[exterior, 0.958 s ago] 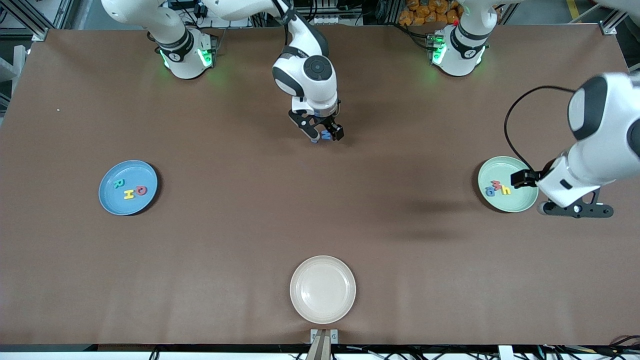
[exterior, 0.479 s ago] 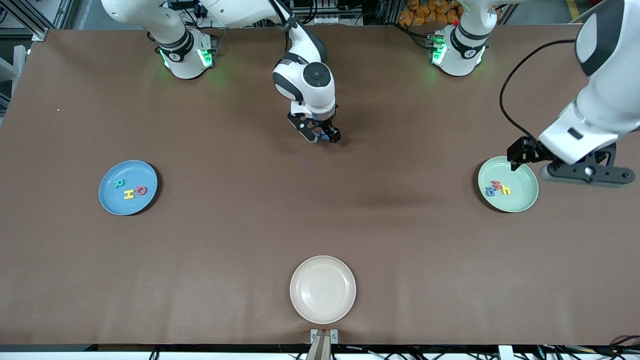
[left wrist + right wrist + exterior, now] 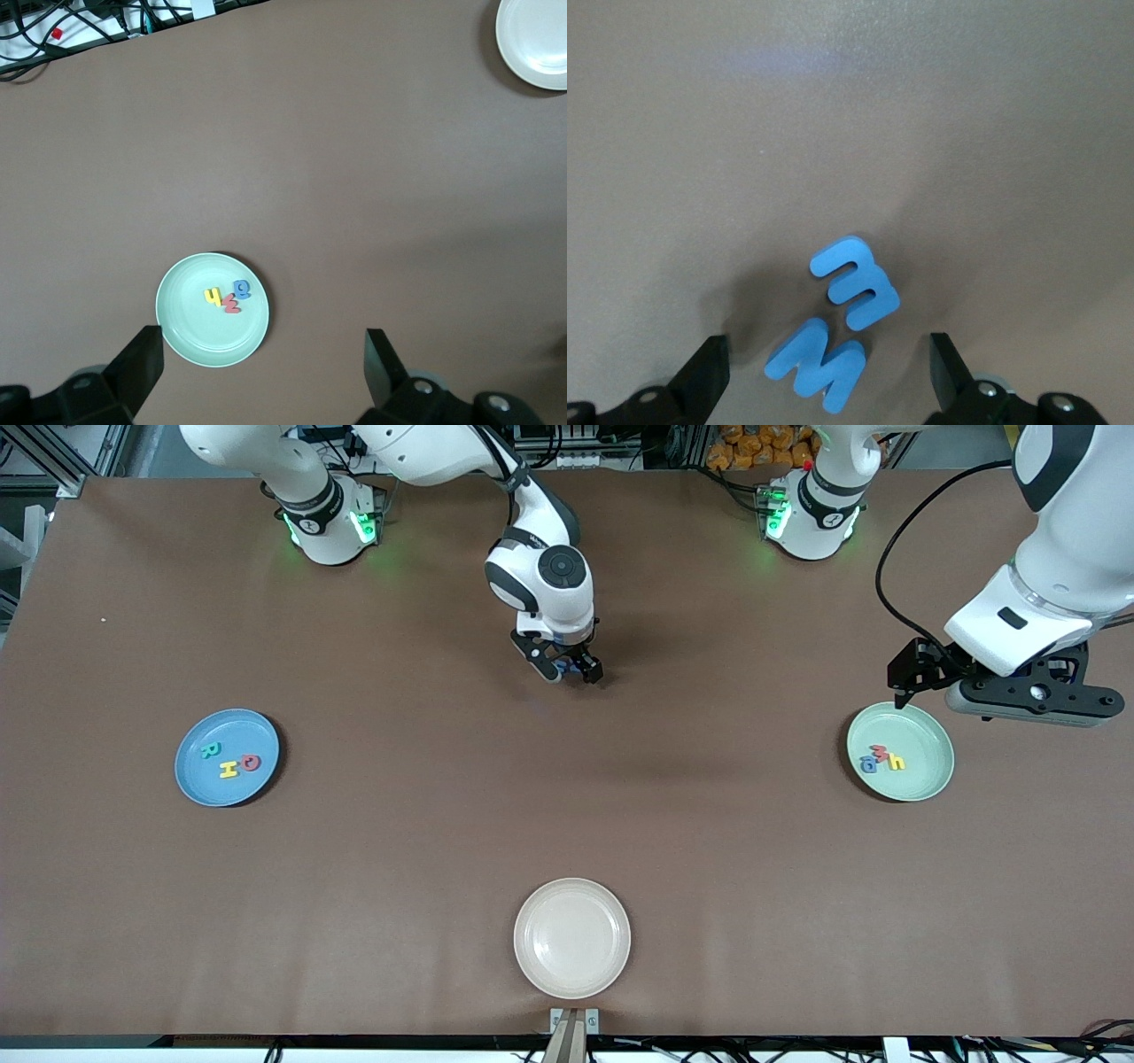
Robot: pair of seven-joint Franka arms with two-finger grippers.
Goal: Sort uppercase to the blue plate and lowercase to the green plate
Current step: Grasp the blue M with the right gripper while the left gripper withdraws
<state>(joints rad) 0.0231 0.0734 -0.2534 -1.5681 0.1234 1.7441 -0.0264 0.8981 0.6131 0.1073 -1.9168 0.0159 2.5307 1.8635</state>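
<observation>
matt brown table (image 3: 425, 824), smooth plastic blue plate (image 3: 190, 779), green plate (image 3: 921, 779), cream plate (image 3: 572, 903) slightly glossy, matt foam letters (image 3: 855, 292), glossy white arm shells (image 3: 549, 576)

Robotics lab: two bench-mounted arms on a brown-covered counter (image 3: 443, 779), aluminium framing (image 3: 53, 460) and cable bundles (image 3: 567, 443) alongside.

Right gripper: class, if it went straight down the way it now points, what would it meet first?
Probably the blue W, which lies between the open right gripper's fingers, close to the blue m beside it; which one is directly under the centre is unclear.
</observation>
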